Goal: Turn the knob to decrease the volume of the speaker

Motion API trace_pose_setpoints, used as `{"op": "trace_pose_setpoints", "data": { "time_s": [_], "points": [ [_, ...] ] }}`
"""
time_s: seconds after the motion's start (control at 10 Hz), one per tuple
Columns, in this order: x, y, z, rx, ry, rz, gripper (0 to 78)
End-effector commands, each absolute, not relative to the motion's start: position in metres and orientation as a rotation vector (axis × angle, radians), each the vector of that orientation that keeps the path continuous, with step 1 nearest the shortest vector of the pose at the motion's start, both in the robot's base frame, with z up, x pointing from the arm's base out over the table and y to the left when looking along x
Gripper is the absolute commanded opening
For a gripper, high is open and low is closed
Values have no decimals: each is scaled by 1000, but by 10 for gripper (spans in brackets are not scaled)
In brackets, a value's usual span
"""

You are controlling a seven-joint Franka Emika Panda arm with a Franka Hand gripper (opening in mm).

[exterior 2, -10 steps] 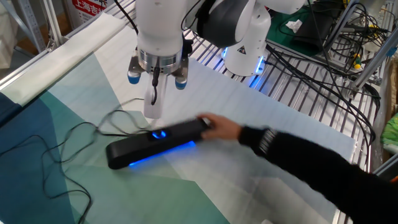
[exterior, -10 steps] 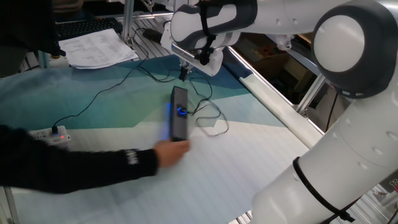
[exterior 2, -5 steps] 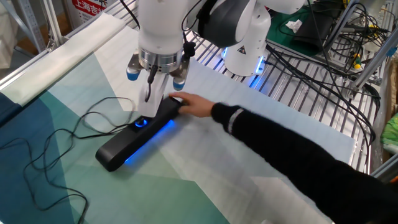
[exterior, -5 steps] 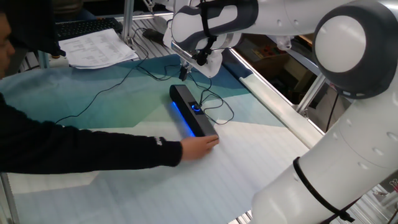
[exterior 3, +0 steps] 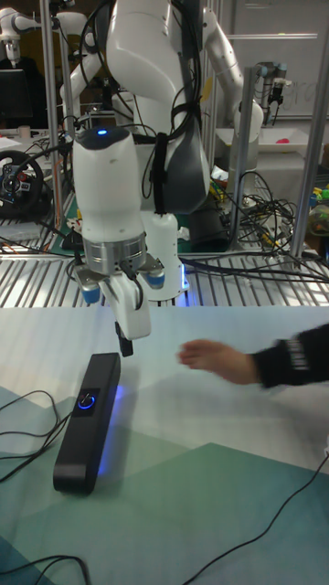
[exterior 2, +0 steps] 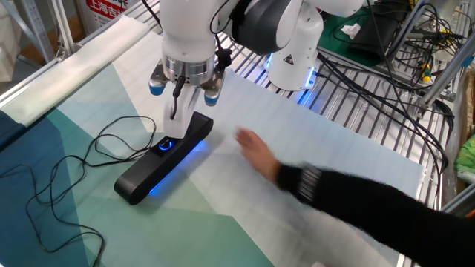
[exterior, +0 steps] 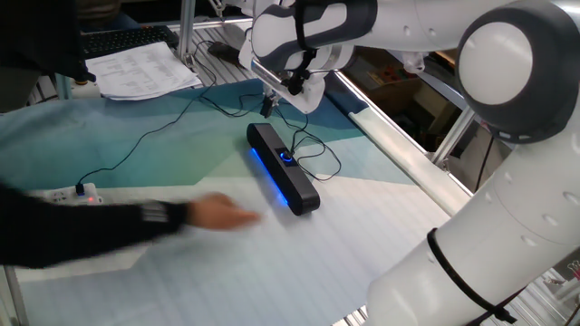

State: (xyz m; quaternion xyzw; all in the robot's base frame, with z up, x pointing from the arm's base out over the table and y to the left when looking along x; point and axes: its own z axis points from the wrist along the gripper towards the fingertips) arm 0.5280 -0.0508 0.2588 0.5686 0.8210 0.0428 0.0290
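Speaker (exterior 2: 162, 167) lies diagonal, lower left of frame, knob (exterior 2: 164, 145) lit blue. Gripper (exterior 2: 175, 112) hangs high by speaker's lit side, fingers pinched together, empty. Blurry hand (exterior 2: 256, 150) center frame, apart from speaker.

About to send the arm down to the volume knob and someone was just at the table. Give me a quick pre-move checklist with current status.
1. Person's hand off the speaker: ok, apart from it but above the table.
2. Knob visible and unobstructed: ok, blue ring lit.
3. Gripper over the knob: not ok, it hangs high by the speaker's lit side.
4. Gripper state: closed, empty.
5. Cable away from the knob: ok, it lies beside the speaker.
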Motion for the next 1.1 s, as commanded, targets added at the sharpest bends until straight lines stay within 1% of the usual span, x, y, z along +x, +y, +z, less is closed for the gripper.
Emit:
{"op": "trace_pose_setpoints", "data": {
  "time_s": [0.1, 0.2, 0.3, 0.5, 0.7, 1.1],
  "points": [
    [531, -64, 254, 1764, 2521, 145, 0],
    [531, -66, 253, 1763, 2521, 146, 0],
    [530, -82, 245, 1762, 2526, 174, 0],
    [525, -93, 239, 1757, 2535, 211, 0],
    [517, -104, 231, 1732, 2552, 209, 0],
    [516, -103, 208, 1733, 2537, 180, 0]
  ]
}}
